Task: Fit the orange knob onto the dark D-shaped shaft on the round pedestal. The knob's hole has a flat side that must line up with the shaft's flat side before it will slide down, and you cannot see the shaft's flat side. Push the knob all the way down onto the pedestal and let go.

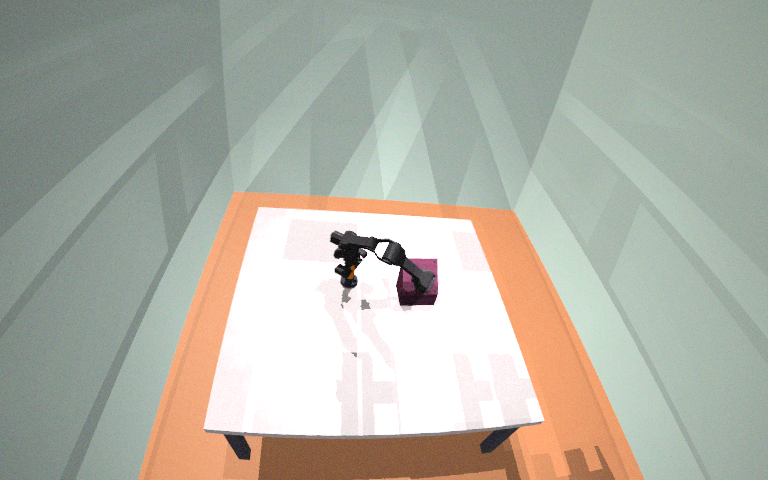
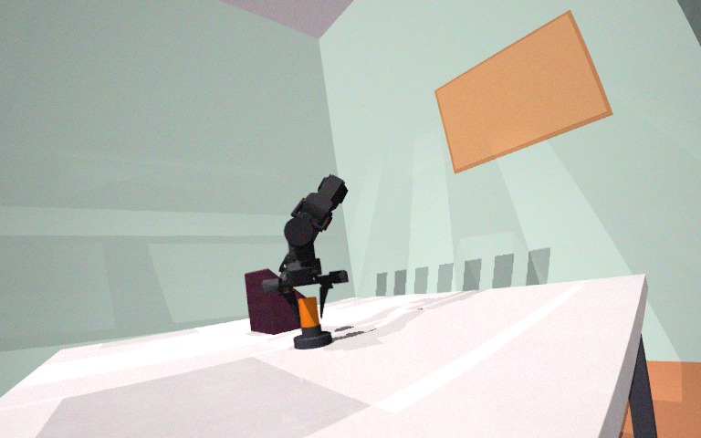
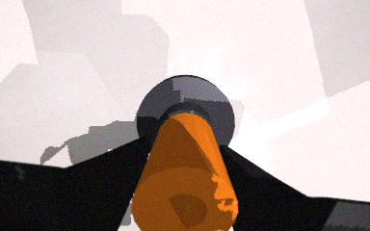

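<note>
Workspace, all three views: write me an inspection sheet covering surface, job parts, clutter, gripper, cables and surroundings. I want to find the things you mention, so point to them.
Surface: white tabletop (image 1: 283, 339) (image 2: 247, 412) (image 3: 270, 38), patched with shadows.
Knob: orange knob (image 1: 351, 272) (image 2: 308, 312) (image 3: 180, 159) upright on the round dark pedestal (image 1: 348, 284) (image 2: 312, 341) (image 3: 149, 103), its lower end at the raised collar; no bare shaft seen between.
Flat-side alignment: cannot be seen.
Clutter: nothing seen.
Gripper (image 1: 349, 272) (image 2: 309, 317) (image 3: 184, 146): open, fingers either side of the knob.
Arm (image 1: 390, 253) (image 2: 299, 232): black, rising from the dark purple block (image 1: 407, 298) (image 2: 266, 309).
Cables: nothing seen.
Surroundings: pale green walls (image 1: 101, 283) (image 2: 181, 129), orange wall panel (image 2: 522, 92), orange floor (image 1: 566, 367) (image 2: 672, 381).
</note>
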Robot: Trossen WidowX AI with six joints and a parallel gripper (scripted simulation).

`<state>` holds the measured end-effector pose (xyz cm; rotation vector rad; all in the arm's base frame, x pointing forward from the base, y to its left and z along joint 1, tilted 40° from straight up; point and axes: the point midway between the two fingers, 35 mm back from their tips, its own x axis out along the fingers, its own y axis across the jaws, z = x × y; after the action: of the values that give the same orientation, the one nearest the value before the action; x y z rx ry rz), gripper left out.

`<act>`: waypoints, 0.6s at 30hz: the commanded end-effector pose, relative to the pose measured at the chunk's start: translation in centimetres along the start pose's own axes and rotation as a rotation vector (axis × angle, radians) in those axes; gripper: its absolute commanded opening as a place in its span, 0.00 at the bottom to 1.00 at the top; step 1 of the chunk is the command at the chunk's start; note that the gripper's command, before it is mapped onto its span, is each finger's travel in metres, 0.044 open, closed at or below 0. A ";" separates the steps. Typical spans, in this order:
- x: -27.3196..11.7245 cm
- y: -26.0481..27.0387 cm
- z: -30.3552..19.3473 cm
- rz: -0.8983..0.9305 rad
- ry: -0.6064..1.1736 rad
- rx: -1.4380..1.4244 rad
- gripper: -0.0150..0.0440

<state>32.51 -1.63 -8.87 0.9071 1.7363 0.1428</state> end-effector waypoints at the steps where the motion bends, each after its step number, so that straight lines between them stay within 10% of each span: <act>1: -0.1 0.0 0.0 0.000 0.000 0.000 0.83; 5: -0.1 0.0 0.0 0.000 0.000 0.000 1.00; 14: -0.4 0.0 0.1 0.000 -0.001 0.000 1.00; 18: -6.8 -0.1 0.3 -0.004 -0.003 0.001 1.00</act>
<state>32.35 -2.47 -7.54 0.9110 1.7704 0.1490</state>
